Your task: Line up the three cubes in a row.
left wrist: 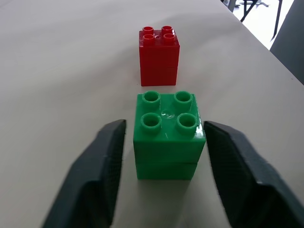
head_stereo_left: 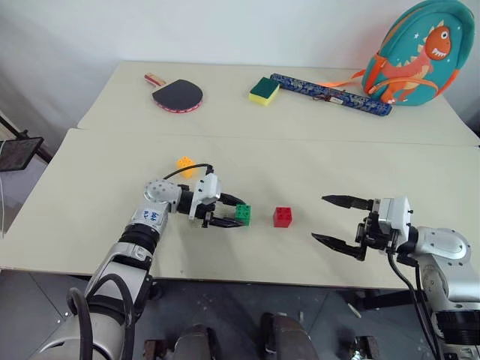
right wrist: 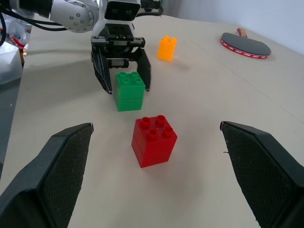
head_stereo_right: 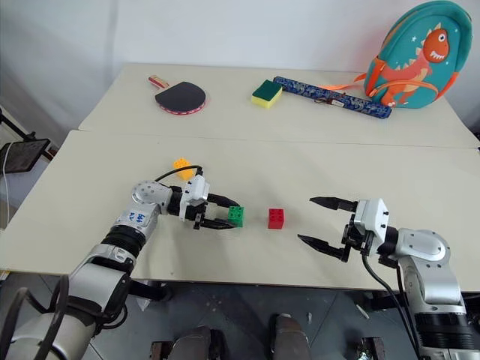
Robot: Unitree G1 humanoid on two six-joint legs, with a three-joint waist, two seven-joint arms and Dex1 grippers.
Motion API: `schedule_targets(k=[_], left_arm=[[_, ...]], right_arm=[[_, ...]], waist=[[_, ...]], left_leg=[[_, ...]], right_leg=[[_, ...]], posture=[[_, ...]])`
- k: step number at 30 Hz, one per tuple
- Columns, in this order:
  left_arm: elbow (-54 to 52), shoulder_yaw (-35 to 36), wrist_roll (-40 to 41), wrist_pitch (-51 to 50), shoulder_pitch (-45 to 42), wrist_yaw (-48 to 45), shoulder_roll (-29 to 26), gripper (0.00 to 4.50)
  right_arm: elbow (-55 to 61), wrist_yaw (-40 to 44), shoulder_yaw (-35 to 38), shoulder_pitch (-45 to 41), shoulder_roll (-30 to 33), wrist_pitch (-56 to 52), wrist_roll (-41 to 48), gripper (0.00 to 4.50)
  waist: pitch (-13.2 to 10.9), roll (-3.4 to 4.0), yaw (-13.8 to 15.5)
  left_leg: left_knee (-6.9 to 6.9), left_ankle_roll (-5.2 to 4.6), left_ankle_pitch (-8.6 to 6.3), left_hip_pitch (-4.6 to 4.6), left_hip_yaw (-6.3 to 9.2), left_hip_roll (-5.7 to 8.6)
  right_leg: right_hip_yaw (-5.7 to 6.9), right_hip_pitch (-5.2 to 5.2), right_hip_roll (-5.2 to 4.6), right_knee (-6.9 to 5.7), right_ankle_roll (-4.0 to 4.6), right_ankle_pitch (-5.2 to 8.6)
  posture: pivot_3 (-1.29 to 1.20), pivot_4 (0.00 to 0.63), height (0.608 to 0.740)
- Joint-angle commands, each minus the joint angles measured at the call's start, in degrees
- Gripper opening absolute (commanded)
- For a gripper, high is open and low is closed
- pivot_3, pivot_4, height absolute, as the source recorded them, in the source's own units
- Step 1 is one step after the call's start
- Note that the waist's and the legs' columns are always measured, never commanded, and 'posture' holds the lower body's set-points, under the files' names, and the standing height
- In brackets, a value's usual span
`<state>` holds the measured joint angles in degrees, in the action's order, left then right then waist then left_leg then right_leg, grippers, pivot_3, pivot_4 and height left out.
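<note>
Left wrist view: green cube (left wrist: 166, 135) standing between the left gripper (head_stereo_left: 227, 212) fingers, slivers of daylight on both sides, so released, not clamped. Red cube (head_stereo_left: 283, 217) just beyond, near the table (head_stereo_left: 90, 225) front edge; yellow-orange cube (head_stereo_left: 184, 165) farther back toward the seam. Right gripper (head_stereo_left: 339, 221) spread wide, holding nothing. Probably light, rigid, glossy plastic; best pinched on flat opposite sides below the studs. Matte, level tabletop, plenty of room.
</note>
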<state>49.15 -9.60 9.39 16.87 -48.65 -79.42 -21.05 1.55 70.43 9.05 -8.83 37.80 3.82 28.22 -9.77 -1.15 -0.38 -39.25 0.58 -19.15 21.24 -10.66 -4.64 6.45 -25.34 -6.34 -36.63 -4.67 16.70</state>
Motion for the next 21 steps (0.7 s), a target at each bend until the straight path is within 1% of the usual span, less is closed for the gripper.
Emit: schedule_targets(k=[1, 2, 4, 5, 7, 9, 10, 11, 12, 13, 15, 18, 21], left_arm=[[-9.3, 3.9, 4.3, -2.7, 3.3, -1.6, -3.5, 4.02], [-13.2, 5.3, 5.8, -4.8, 5.1, -1.6, -5.3, 4.31], [-20.5, 7.4, 8.0, -9.2, 8.8, -1.0, -8.6, 4.31], [-25.3, 10.3, 9.7, -12.3, 12.2, 1.1, -11.1, 4.41], [-33.1, 16.8, 12.5, -17.3, 18.8, 7.0, -14.8, 4.41], [-38.2, 20.7, 14.2, -21.2, 23.7, 11.1, -16.8, 4.41], [-40.0, 23.6, 14.3, -21.6, 27.6, 13.2, -17.8, 4.41], [-41.7, 29.5, 16.0, -23.7, 32.4, 17.9, -17.5, 4.41], [-43.1, 33.7, 17.4, -25.4, 35.9, 21.5, -17.2, 4.41], [-44.2, 36.2, 18.5, -26.7, 38.0, 24.0, -16.8, 4.41], [-44.2, 41.3, 19.2, -25.8, 45.1, 27.8, -14.7, 4.41], [-45.4, 43.4, 19.6, -25.7, 50.4, 30.1, -13.0, 4.41], [-45.5, 42.9, 20.0, -26.5, 51.0, 31.4, -12.6, 4.41]], right_arm=[[1.8, -0.1, 0.1, -0.7, -0.3, -0.4, 1.4, 4.50], [1.7, -0.1, 0.0, -1.2, -0.4, -0.5, 1.5, 4.50], [1.4, 0.3, -0.1, -1.8, -0.4, -0.9, 1.9, 4.50], [1.1, 0.0, -0.1, -2.6, -0.9, -1.5, 2.6, 4.50], [0.5, -0.6, -0.3, -4.2, -2.2, -1.6, 3.2, 4.50], [0.2, -1.0, -0.3, -5.1, -3.0, -1.5, 3.3, 4.50], [-0.2, -1.2, -0.4, -5.7, -3.7, -0.6, 3.0, 4.50], [-0.5, -1.4, -0.7, -6.5, -4.6, -0.1, 3.0, 4.50], [-0.7, -1.5, -1.0, -7.1, -5.3, 0.4, 2.9, 4.50], [-0.9, -1.5, -1.1, -7.5, -5.7, 0.7, 2.8, 4.50], [0.2, -1.3, -1.5, -8.7, -6.4, 1.1, 3.1, 4.50], [1.7, -2.3, -1.2, -10.2, -7.2, -0.3, 4.6, 4.50], [2.3, -1.9, -1.5, -10.8, -6.7, -1.0, 4.7, 4.50]], waist=[[0.0, 0.00, -0.1], [0.0, 0.00, -0.3], [0.0, 0.01, -0.7], [0.0, 0.01, -1.0], [0.0, 0.02, -1.4], [0.0, 0.03, -1.4], [0.0, 0.04, -1.3], [0.0, 0.04, -1.3], [0.0, 0.08, -1.3], [0.0, 0.08, -1.3], [0.0, 0.07, -1.3], [0.0, 0.06, -0.9], [0.0, 0.00, 0.1]], left_leg=[[0.00, 0.00, 0.00, -0.01, 0.02, -0.02], [0.00, 0.00, 0.00, -0.02, 0.04, -0.02], [0.00, 0.01, 0.00, -0.03, 0.29, -0.05], [0.00, 0.02, 0.01, -0.03, 0.47, -0.05], [0.01, 0.02, 0.01, -0.05, 0.53, -0.07], [0.02, 0.03, 0.00, -0.10, 0.53, -0.12], [0.02, 0.03, 0.00, -0.09, 0.57, -0.08], [0.02, 0.03, 0.00, -0.09, 0.55, -0.08], [0.02, 0.02, 0.00, -0.09, 0.56, -0.08], [0.03, -0.01, -0.02, -0.14, 0.54, -0.06], [0.03, -0.01, -0.03, -0.07, 0.57, -0.08], [0.03, -0.04, -0.04, -0.09, 0.56, -0.04], [0.02, -0.07, -0.04, -0.06, 0.59, 0.02]], right_leg=[[0.00, 0.00, 0.00, -0.01, 0.00, 0.00], [0.00, 0.00, 0.00, -0.04, 0.00, 0.00], [-0.02, -0.03, 0.00, -0.18, 0.00, 0.00], [-0.01, -0.03, 0.00, -0.25, 0.00, 0.00], [-0.01, -0.03, -0.02, -0.29, 0.00, 0.00], [-0.04, -0.03, -0.01, -0.30, 0.00, 0.00], [-0.02, -0.03, -0.06, -0.32, 0.00, 0.00], [-0.02, -0.03, -0.06, -0.29, 0.00, 0.00], [-0.04, -0.02, -0.09, -0.28, 0.00, 0.00], [-0.08, -0.02, -0.14, -0.32, -0.01, 0.01], [-0.02, -0.03, -0.12, -0.27, -0.01, 0.01], [-0.01, -0.02, -0.18, -0.25, 0.00, 0.01], [0.01, 0.00, -0.22, -0.23, 0.01, 0.01]], posture=[[0.00, 0.150, 0.740], [0.00, 0.150, 0.740], [0.00, 0.150, 0.740], [0.00, 0.150, 0.740], [0.00, 0.150, 0.740], [0.00, 0.150, 0.740], [0.00, 0.150, 0.740], [0.00, 0.150, 0.740], [0.00, 0.150, 0.740], [0.00, 0.150, 0.740], [0.00, 0.150, 0.740], [0.00, 0.150, 0.740], [0.00, 0.150, 0.740]])
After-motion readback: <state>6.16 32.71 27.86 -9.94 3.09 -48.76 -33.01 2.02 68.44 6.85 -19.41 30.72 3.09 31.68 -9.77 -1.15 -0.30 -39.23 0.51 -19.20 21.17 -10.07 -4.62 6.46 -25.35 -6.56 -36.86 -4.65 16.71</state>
